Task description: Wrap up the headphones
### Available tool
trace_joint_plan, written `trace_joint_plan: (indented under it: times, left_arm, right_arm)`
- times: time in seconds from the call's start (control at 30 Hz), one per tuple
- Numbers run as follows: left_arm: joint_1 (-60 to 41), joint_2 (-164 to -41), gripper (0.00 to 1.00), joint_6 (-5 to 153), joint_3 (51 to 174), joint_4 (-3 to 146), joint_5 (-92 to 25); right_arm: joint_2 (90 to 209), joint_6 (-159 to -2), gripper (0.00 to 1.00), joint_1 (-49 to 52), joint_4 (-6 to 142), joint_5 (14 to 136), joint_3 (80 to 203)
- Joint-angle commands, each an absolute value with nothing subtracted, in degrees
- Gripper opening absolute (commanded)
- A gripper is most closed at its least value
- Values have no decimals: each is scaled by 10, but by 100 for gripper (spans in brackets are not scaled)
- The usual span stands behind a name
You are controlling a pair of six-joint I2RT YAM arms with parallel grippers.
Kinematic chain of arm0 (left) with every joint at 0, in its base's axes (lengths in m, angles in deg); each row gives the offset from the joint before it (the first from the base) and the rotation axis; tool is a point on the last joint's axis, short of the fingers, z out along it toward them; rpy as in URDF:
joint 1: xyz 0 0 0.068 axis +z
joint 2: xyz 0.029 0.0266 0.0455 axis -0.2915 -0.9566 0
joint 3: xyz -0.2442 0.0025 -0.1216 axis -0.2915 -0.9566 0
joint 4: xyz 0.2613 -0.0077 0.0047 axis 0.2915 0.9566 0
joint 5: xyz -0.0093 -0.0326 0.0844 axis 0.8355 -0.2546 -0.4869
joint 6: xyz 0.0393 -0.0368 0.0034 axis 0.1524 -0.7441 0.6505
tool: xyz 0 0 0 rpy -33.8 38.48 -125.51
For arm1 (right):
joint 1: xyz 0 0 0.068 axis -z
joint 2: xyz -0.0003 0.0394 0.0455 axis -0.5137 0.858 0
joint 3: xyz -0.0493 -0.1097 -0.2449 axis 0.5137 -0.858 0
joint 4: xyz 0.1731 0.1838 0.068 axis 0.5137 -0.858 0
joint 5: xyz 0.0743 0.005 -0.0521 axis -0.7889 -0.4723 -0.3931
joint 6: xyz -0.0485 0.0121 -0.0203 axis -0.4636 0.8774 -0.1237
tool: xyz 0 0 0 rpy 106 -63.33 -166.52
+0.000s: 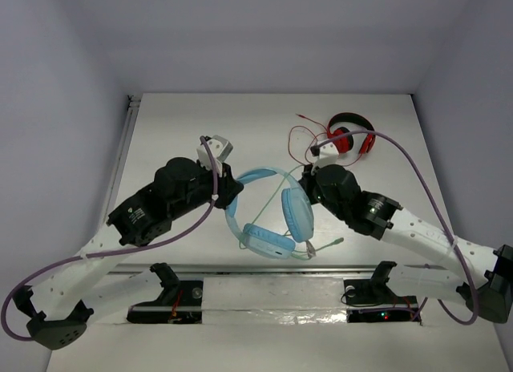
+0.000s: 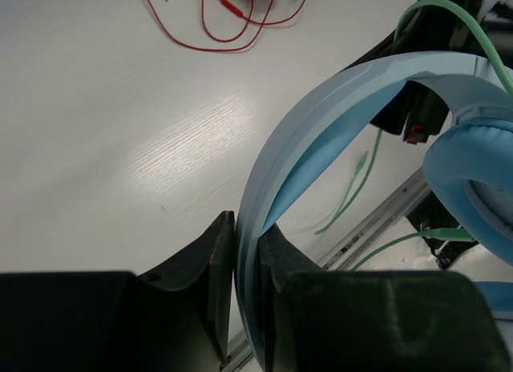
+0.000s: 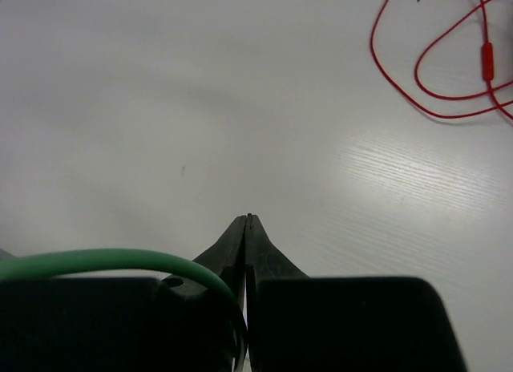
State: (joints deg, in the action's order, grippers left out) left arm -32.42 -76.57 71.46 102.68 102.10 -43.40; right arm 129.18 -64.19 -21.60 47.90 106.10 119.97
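Tension is what matters in this step. The left gripper (image 2: 247, 228) is clamped on the headband (image 2: 321, 115) of the light blue headphones (image 1: 272, 216). The band's edge is pinched between its two fingers and arches away up and to the right of them. One padded ear cup (image 2: 473, 179) hangs just right of that arch.

The right gripper (image 3: 247, 221) has its fingers pressed together on the green cable (image 3: 104, 260), which curves in from the left and vanishes between them (the exact pinch point is hidden behind the finger bases). From above, the two grippers sit on either side of the headphones, near each other. The cable is strung across the space between band and cups, and its plug end trails on the table (image 1: 176, 131), nearer the arm bases than the right gripper.

Judging from this, the winding is at an early stage: there is one span across, not a tidy coil. To do it well, the left gripper should serve as a firm anchor on the band. The right should carry the cable round it in close, even turns, pulling lightly so the thin lead neither slips nor kinks. The red cable (image 3: 433, 75) of the red headphones (image 1: 353, 135) lies ahead and right of the right fingertips, so the loop's path should stay clear of it.
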Motion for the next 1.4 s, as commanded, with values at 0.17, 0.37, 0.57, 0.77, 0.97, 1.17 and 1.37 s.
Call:
trace_joint_plan:
  times: [0.17,0.37,0.57,0.77,0.97,1.17,1.37]
  left_arm:
    - [-309,-731,0,638,1094,893,-395]
    - [-309,-740,0,607,1113,849,-396]
    - [-309,-753,0,593,1135,815,-406]
    - [-309,-773,0,571,1173,791,-410]
    - [-309,-784,0,558,1180,772,-463]
    - [-309,-802,0,556,1196,758,-499]
    - [-309,-813,0,566,1205,742,-557]
  right_arm:
    - [1182,-583,13,-213,737,906,1079]
    - [1186,-584,16,-213,850,802,1021]
    - [1206,-556,19,-213,964,735,974]
    - [1250,-518,23,-213,1073,688,936]
    - [1325,-497,27,-213,1137,645,935]
    - [1381,-454,14,-213,1198,611,923]
    - [1385,-456,5,-224,1166,628,923]
